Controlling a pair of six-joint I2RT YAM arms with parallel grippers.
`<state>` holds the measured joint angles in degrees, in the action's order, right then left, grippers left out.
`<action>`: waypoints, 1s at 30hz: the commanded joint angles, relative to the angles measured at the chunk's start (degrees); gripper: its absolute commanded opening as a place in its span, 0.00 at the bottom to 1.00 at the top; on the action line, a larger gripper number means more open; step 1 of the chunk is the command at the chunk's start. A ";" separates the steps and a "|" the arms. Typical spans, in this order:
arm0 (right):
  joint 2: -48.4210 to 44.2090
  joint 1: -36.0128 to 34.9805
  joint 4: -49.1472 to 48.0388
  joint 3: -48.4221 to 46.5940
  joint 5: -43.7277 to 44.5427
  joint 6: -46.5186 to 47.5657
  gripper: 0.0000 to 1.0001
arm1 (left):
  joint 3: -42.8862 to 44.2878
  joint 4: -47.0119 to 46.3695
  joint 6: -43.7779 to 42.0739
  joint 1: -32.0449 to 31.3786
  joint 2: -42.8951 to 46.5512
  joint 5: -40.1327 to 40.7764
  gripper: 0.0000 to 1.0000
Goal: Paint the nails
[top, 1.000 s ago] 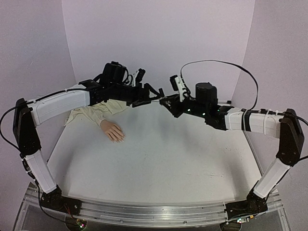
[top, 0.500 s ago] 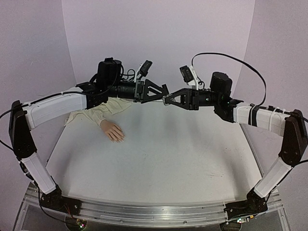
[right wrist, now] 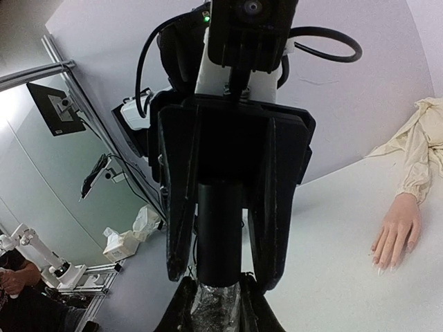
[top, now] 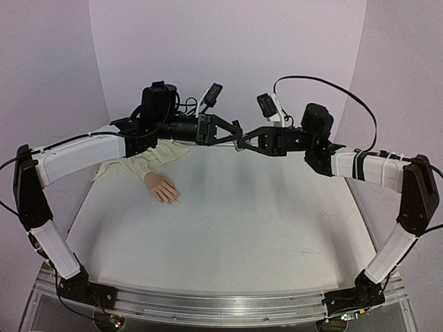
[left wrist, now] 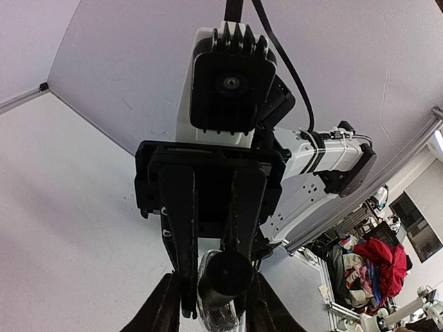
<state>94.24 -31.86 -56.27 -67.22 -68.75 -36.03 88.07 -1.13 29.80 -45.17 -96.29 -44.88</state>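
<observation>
- Both arms meet in mid-air over the far edge of the table. I read the step in hand as getting the cap off the polish bottle so the brush comes free.
- The right gripper is clamped tight on the bottle's glittery body.
- The left gripper has its jaws narrow around the dark cap. The right wrist view shows a sliver of daylight on each side, so I don't count it as a grip yet.
- To do this well, I want the left fingers squeezed fully onto the cap before any twist.
- I'd hold both wrists on one axis so the cap turns without levering the bottle out of the right fingers.
- The bottle lies roughly level, so I'd tip its neck upward before drawing the brush straight out, to avoid a drip.
- The nails are on the mannequin hand. It lies flat near the table's far-left corner, well apart from both grippers, with its cream sleeve trailing toward the left edge.
</observation>
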 commanded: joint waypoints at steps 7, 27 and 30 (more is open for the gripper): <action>0.82 0.09 -5.78 -1.53 -2.48 -0.46 0.00 | 5.67 -3.31 0.16 0.08 0.10 1.84 0.30; -3.97 -18.92 10.39 1.94 102.18 37.31 0.00 | 3.95 13.63 -2.08 -3.44 1.94 35.98 0.00; 0.30 -18.94 10.13 -2.45 95.22 38.02 0.00 | 3.95 13.83 -1.85 -3.44 1.22 34.25 0.00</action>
<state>91.11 -51.88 -39.48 -64.93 10.37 -5.50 90.32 9.13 27.24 -47.18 -95.88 -13.50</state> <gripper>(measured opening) 0.174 0.150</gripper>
